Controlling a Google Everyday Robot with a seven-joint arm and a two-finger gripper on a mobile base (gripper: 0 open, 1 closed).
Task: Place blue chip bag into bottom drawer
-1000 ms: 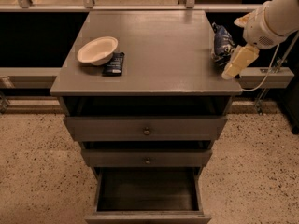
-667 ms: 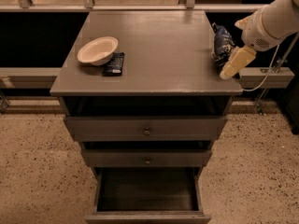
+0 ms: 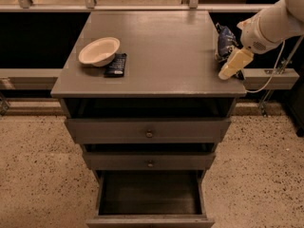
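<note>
The blue chip bag (image 3: 225, 41) is a crinkled dark-blue foil bag with white patches. It stands on the right edge of the grey cabinet top (image 3: 161, 46). My gripper (image 3: 232, 63) is low over the top's right front corner, just in front of and right of the bag, on the white arm (image 3: 275, 23) that comes in from the upper right. The bottom drawer (image 3: 149, 220) is pulled open and its dark inside shows nothing in it.
A cream bowl (image 3: 99, 51) and a flat black packet (image 3: 116, 64) lie on the left of the cabinet top. The top drawer (image 3: 149, 131) and the middle drawer (image 3: 150, 161) are partly open. Speckled floor surrounds the cabinet; a rail runs behind it.
My gripper has shifted slightly to the left, closer to the bag. The bag, bowl, packet and drawers have not moved.
</note>
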